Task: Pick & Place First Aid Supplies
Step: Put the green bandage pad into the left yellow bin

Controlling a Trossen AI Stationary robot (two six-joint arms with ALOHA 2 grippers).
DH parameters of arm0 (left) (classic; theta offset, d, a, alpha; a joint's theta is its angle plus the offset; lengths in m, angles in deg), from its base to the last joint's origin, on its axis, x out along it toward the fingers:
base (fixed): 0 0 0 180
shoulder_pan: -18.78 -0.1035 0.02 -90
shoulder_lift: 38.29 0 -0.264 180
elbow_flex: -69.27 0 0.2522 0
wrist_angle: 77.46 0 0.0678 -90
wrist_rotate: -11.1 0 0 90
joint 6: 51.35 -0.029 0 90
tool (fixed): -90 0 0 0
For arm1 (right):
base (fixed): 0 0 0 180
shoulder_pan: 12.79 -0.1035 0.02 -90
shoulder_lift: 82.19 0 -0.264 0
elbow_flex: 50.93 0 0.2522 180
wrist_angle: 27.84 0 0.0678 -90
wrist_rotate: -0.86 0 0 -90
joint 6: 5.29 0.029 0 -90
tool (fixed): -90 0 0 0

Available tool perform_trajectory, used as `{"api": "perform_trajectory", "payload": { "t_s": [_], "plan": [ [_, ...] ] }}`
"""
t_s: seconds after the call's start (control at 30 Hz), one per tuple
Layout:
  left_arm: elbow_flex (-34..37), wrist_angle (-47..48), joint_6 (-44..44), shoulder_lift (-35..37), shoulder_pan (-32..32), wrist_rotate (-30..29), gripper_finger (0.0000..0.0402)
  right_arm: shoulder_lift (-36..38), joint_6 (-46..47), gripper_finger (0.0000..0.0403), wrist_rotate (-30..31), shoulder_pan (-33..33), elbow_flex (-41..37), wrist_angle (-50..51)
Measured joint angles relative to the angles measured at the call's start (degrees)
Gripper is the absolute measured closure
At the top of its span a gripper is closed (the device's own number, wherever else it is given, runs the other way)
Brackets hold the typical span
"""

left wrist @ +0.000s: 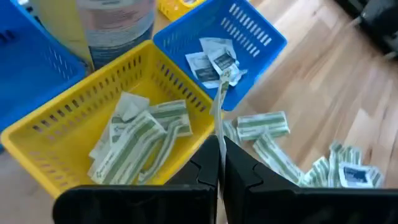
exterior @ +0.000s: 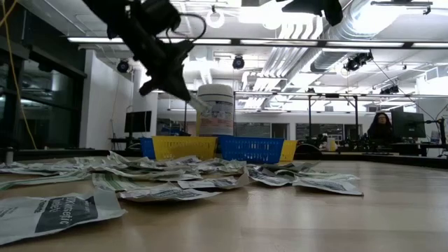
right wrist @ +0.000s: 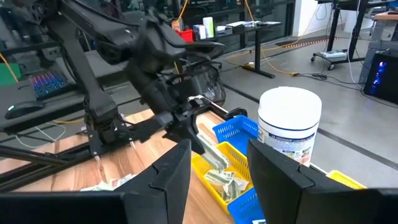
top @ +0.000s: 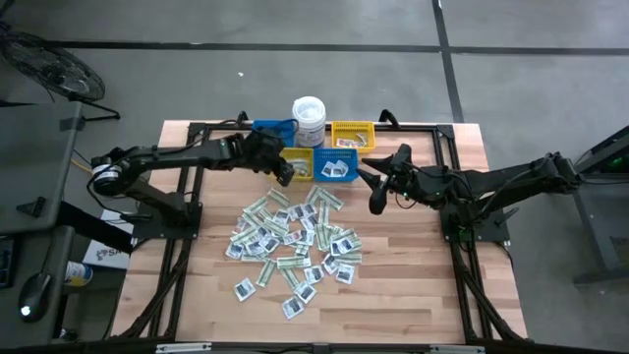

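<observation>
Sorting is barely started. The yellow bin (left wrist: 74, 134) holds a few green-and-white strips (left wrist: 146, 134), and the blue bin (left wrist: 245, 46) next to it has a few white square packets (left wrist: 211, 59). Everything else is left: the pile of packets (top: 290, 241) is spread over the middle of the table (top: 413, 295), dozens of them, overlapping, both kinds mixed.

My left gripper (left wrist: 219, 158) is clamped together on one long strip (left wrist: 219, 102), pinched by its end. It hangs over the yellow bin's near corner, away from the edge it shares with the blue bin. In the right wrist view the strip dangles from the fingers above the bin. My read: I'm about to drop it in, and it needs to land inside yellow, not slide into blue.

My right gripper (right wrist: 219, 168) is up off the table, just to the right of the bins, fingers apart, nothing between them. It points toward the white tub (right wrist: 289, 124) and the bins. Looks free for its next pick from the pile.

Packets are thin flat paper, some creased and curled at the edges. Strips are pale green and white; squares are white with dark print. Expect them to be fiddly to lift singly from overlaps.
</observation>
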State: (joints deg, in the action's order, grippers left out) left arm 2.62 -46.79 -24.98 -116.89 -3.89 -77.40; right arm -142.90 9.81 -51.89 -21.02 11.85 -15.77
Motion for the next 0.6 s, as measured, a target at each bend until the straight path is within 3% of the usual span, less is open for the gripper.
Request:
{"api": "perform_trajectory", "payload": {
  "t_s": [0.1,0.33,0.6],
  "plan": [
    [2.8,-0.6,1.7,-0.2,-3.8,4.0,0.0401,0.0,0.1,0.0251,0.0,0.0,0.0,0.2],
    [6.7,-6.7,5.1,-0.2,-9.0,7.4,0.0401,0.0,0.4,0.0251,0.2,0.0,0.0,0.5],
    [6.7,-8.2,7.1,-2.8,-9.9,10.6,0.0401,0.0,0.6,0.0251,1.8,0.0,0.0,0.6]
  ]
}}
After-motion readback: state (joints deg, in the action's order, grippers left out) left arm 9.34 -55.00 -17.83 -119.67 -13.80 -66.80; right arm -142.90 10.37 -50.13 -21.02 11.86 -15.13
